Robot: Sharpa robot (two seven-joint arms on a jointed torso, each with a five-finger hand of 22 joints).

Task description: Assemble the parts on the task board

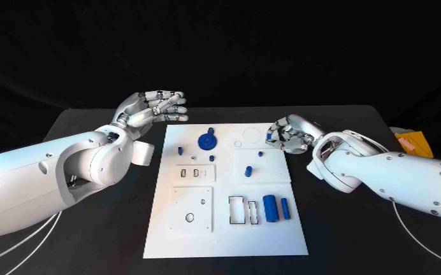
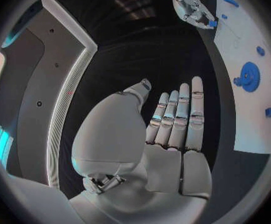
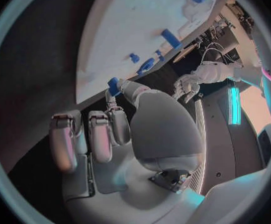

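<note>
**Small part pinched at the board's far edge: slip risk, and a part count**

Head view: the task board (image 1: 225, 224) lies mid-counter (image 1: 92, 237). The right hand (image 1: 287, 135) sits at the board's far right corner, fingers curled onto a small blue part (image 1: 270, 137) held just above the board's edge. The left hand (image 1: 156, 109) hovers off the board's far left corner, fingers extended side by side, gripping nothing. I judge the main risk to be the small part slipping from so slight a pinch and rolling off the board onto the dark counter, or knocking the small peg (image 1: 261, 154) near it. Counted on the board: one blue gear (image 1: 208, 141), two large cylinders (image 1: 270, 207) near the board's right edge, one mid-board cylinder (image 1: 247, 172), and about five small blue pieces; some are too small to tell apart.

Left wrist view: the left hand (image 2: 172, 134) is flat and empty, well apart from the board (image 2: 250, 124). The gear (image 2: 249, 76) and three small blue pieces show on the board there.

Right wrist view: the right hand (image 3: 104, 129) has a fingertip on the blue part (image 3: 113, 86) at the board's (image 3: 123, 40) edge; how firm the grip is I cannot tell. A misaligned push could tip the part.
</note>
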